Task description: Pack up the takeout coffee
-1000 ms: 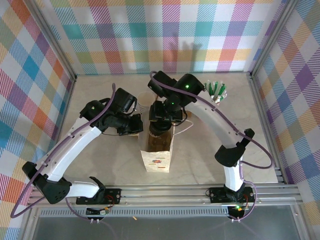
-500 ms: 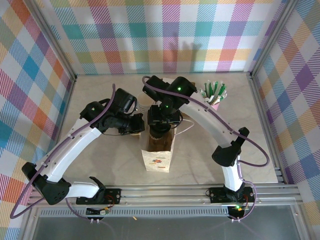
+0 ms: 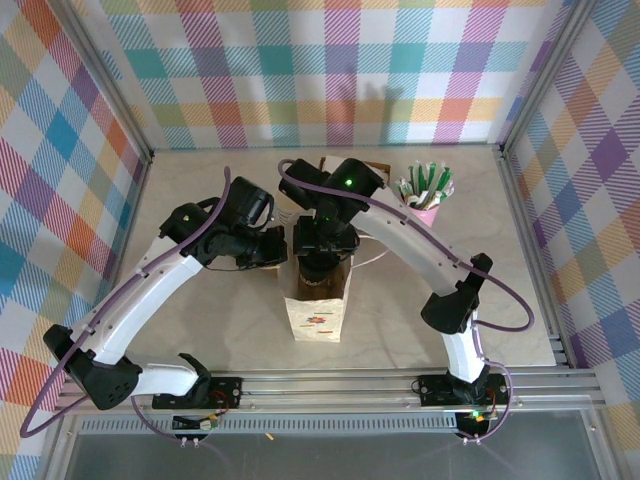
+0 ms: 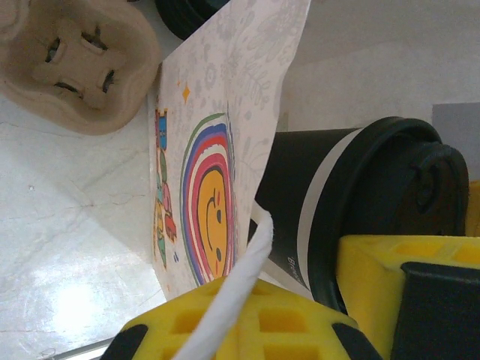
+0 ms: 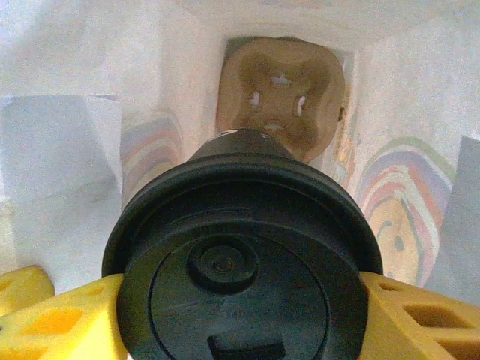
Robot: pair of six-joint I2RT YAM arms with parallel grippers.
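Top view: the left tool [image 3: 279, 250] is pinched together on the white paper bag [image 3: 316, 320] rim, apparently holding its mouth open beneath the right tool [image 3: 320, 262].

Left wrist: the takeout coffee [image 4: 352, 202] hangs just behind the bag wall.

Right wrist: the right tool is clamped on the coffee's lid, centred over the cup carrier [image 5: 281, 94] at the bag's bottom.

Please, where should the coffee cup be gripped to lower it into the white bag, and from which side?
Grip the takeout coffee on the sides of the black lid, coming from above. It stands upright and the bag walls close in on all sides; the right gripper holds it so.
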